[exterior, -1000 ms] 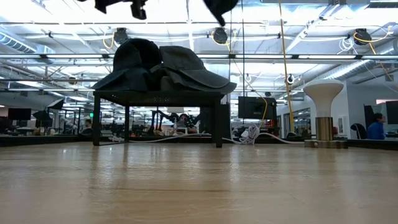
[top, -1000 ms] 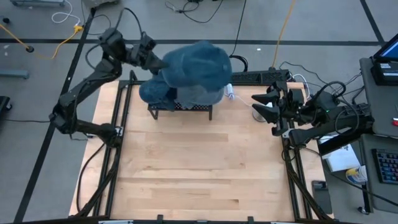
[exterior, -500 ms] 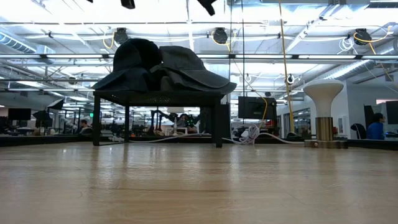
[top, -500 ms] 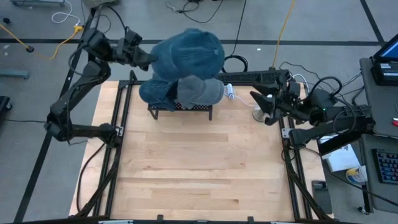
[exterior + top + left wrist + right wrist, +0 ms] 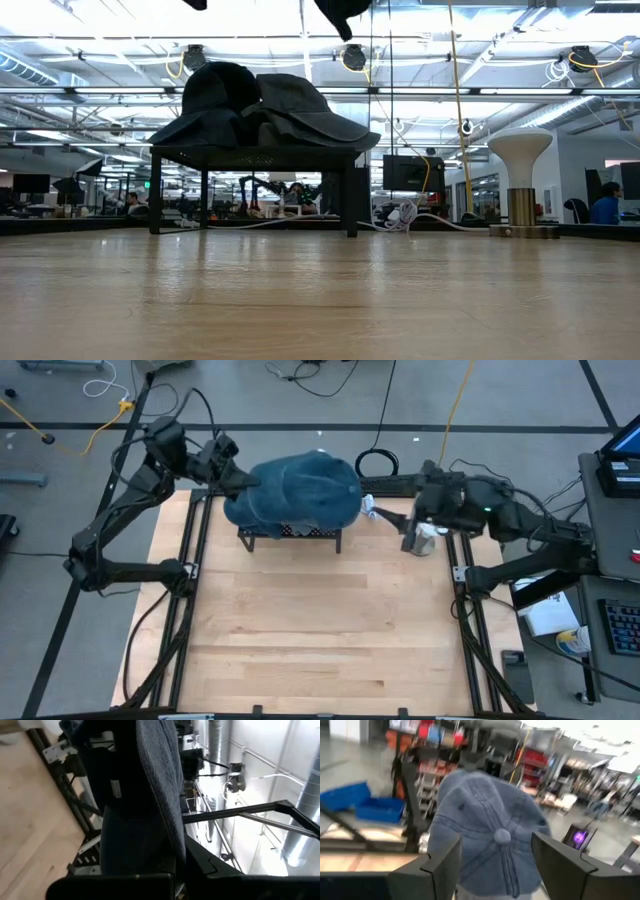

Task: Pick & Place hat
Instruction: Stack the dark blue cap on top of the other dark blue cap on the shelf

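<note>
While pinched at its rim by the left gripper, blue denim baseball cap hanging in the air over the black metal rack at the table's far edge, high view. Left jaws clenched on the fabric, hat not touching the rack, judging by the low view. Right gripper hovering just beside the white mushroom-shaped hat stand, near the right edge of the wooden tabletop.

Low view: only the bottom tip of the hat poking in at the top, well above the pile of dark hats lying on the rack. Stand sitting bare, well apart to the side.

Left wrist view: denim draping down past the camera, filling the middle. Pinch point itself hidden, so grip read from the high view.

Right wrist view: right fingers spread wide, grasping nothing, hat framed between them farther off with its crown button facing this camera.

Step in hand, likely: carrying after the pick, placing not yet done. Next move probably calling for travel across to the stand, then turning the opening downward before lowering and releasing; possibly a handover first, can't tell.

Orientation: long axis running across the table, left to right. Crown top pointing toward the right arm, gripped rim toward the left one.
</note>
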